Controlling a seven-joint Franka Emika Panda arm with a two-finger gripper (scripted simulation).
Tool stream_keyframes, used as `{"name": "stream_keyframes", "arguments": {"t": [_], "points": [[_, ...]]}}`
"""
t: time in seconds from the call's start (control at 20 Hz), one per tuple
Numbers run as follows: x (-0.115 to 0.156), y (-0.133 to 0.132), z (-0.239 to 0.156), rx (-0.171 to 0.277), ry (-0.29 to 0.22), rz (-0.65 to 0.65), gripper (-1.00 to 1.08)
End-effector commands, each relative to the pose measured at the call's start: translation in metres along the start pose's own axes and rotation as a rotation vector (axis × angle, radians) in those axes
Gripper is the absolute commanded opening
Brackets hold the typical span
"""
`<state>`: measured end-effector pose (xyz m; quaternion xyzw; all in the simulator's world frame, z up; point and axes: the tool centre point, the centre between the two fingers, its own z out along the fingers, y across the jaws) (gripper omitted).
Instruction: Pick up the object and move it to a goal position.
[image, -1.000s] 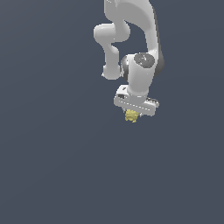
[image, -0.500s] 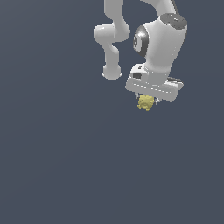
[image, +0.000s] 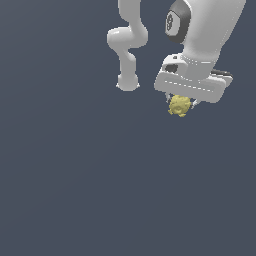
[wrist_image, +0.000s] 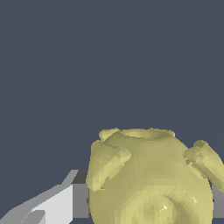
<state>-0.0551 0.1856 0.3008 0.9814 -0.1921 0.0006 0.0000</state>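
Observation:
The object (image: 178, 106) is a small, knobbly pale-yellow lump. It hangs just under the white hand of my gripper (image: 181, 104), held between the fingers and well above the grey floor. The fingers are mostly hidden behind the lump and the hand. In the wrist view the object (wrist_image: 151, 177) fills much of the picture, with one grey and white finger (wrist_image: 65, 203) pressed against its side. The gripper is shut on the object.
The white arm's links (image: 127, 42) rise behind the hand in the exterior view. A plain dark grey surface (image: 75, 190) fills the rest of both views. No goal marker shows.
The gripper has carried the object towards the exterior view's right and closer to the camera, so the hand looks larger. The grip on the object is unchanged.

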Motion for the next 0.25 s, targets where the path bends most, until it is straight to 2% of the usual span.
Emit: {"name": "stream_keyframes", "arguments": {"t": [0.0, 0.2], "points": [[-0.0007, -0.0037, -0.0075, -0.001, -0.001, 0.001, -1.0], [-0.001, -0.0058, -0.0115, 0.0, -0.001, 0.0, -1.0]]}}
